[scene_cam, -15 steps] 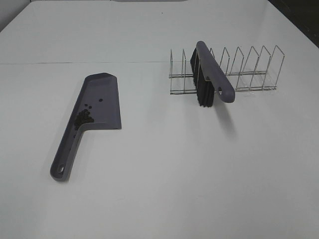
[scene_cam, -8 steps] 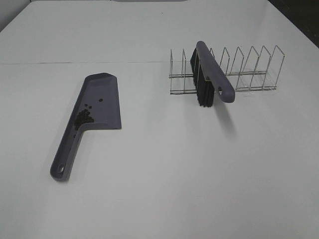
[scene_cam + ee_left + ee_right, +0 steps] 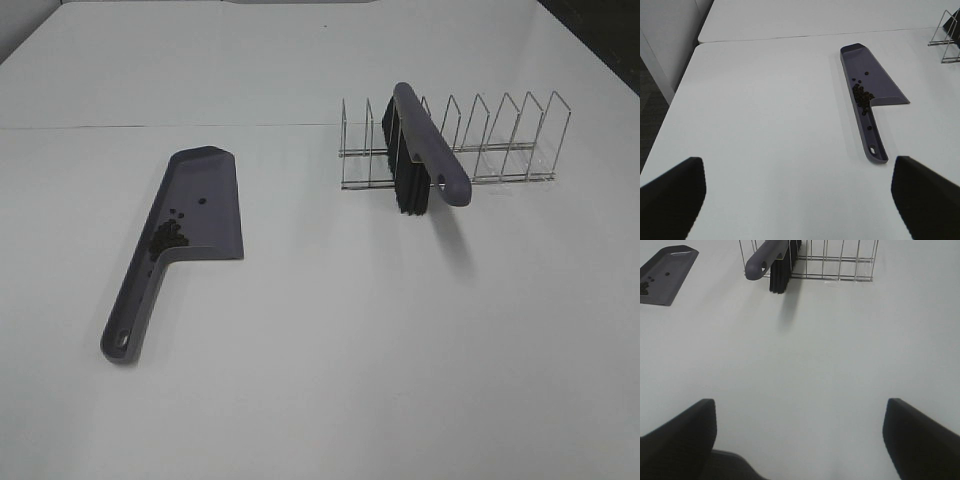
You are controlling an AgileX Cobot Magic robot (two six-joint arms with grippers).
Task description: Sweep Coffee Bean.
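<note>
Lying in the dustpan (image 3: 196, 200) on the left, the coffee beans (image 3: 167, 236) are kept from rolling. Both grippers (image 3: 795, 190) (image 3: 800, 432) are held wide, empty, while the brush (image 3: 425, 150) is parked in the rack (image 3: 500, 140).

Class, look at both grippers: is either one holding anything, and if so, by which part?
Nothing is held. The left gripper and right gripper are open over bare table; the brush sits in the wire rack, the dustpan untouched.

Wide-spread tool (image 3: 799, 440) over white table (image 3: 830, 350), brush (image 3: 771, 260) in wire rack (image 3: 840, 262), dustpan (image 3: 665, 272) beside.
</note>
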